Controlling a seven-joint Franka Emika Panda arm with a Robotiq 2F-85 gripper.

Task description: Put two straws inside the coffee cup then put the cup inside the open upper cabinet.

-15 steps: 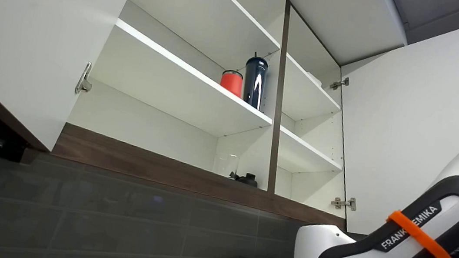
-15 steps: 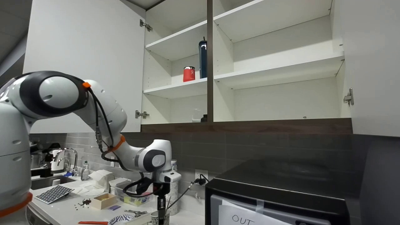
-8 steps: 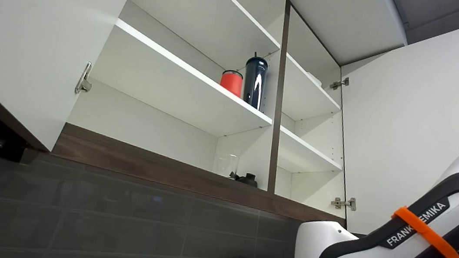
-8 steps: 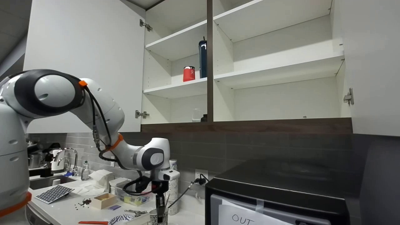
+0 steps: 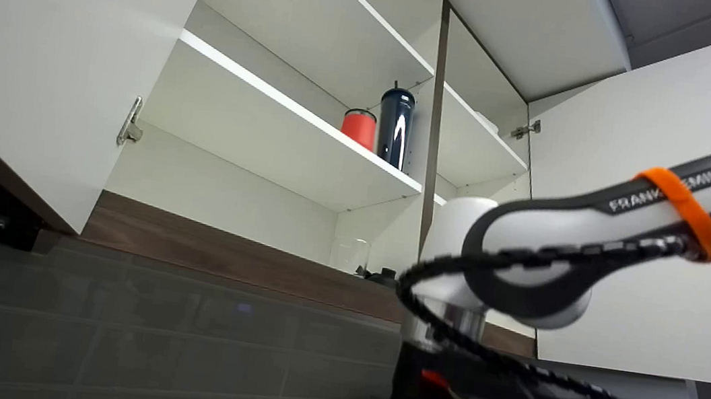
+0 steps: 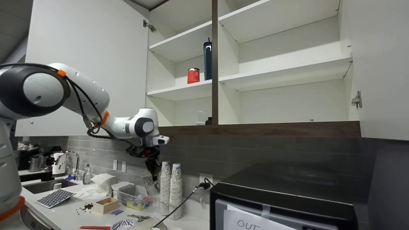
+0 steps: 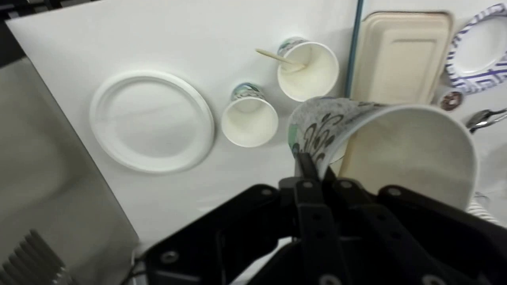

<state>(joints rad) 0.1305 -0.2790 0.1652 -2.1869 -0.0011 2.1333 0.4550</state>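
Grey tiles (image 6: 271, 150) back a white counter (image 6: 72, 215), and the upper cabinet (image 6: 287, 102) stands open at 12 o'clock over them. Pinched narrow, the gripper (image 7: 319, 170) holds the coffee cup (image 7: 317, 126) by its wall, clear of the counter. The wrist view shows its long axis running from base at 10 o'clock to mouth at 4; in an exterior view the coffee cup (image 6: 149, 185) is blurred and seems to lean. No straws show in its mouth, yet the blur keeps me from telling whether 2 are in it; a stick (image 7: 273, 56) leans in a spare cup (image 7: 317, 79) on the counter.

With only 1 arm (image 6: 84, 83) here, the coming move turns on the way up to the cabinet. From the gripper, the bay (image 6: 161, 72) with the red cup (image 6: 193, 76) and bottle (image 6: 207, 60) lies at 1 o'clock in an exterior view; the same bay (image 5: 226, 200) lies at 11 o'clock in an exterior view. I judge that the coffee cup must rise past the wood lip (image 6: 278, 129) before it goes in; which bay is meant I cannot tell.

Against the earlier frames, the arm has swung up: the gripper, then down at counter height, now hangs at 9 o'clock from the tops of the 2 cup stacks (image 6: 176, 191), and the coffee cup has left the counter. The red cup and bottle have not moved.
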